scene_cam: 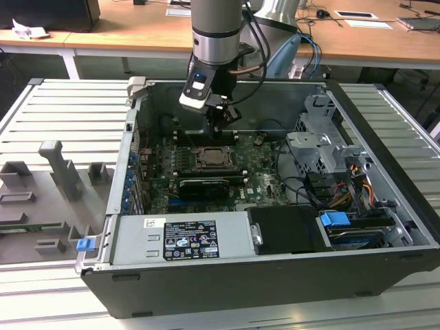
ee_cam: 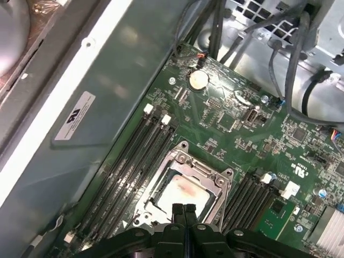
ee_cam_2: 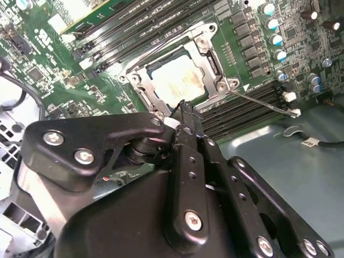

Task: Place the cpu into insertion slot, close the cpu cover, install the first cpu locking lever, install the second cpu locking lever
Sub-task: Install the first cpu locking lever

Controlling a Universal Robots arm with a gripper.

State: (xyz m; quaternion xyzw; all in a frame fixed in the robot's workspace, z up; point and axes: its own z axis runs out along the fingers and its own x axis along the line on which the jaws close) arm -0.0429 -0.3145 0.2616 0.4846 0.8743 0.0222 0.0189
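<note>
A lab: opened computer case (scene_cam: 275,289) on metal bench (scene_cam: 69,110), desks (scene_cam: 137,38) behind.

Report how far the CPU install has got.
Done: the cpu is seated, with the cpu cover lying flat around it. In hand: the gripper, jaws shut, hovers by the cover's edge. Left: one locking lever sticks out sideways past the cover, seemingly unlatched; the other I cannot judge.

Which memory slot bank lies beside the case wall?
The bank between the grey wall and the cpu cover; the other bank sits on the cover's far side.
</note>
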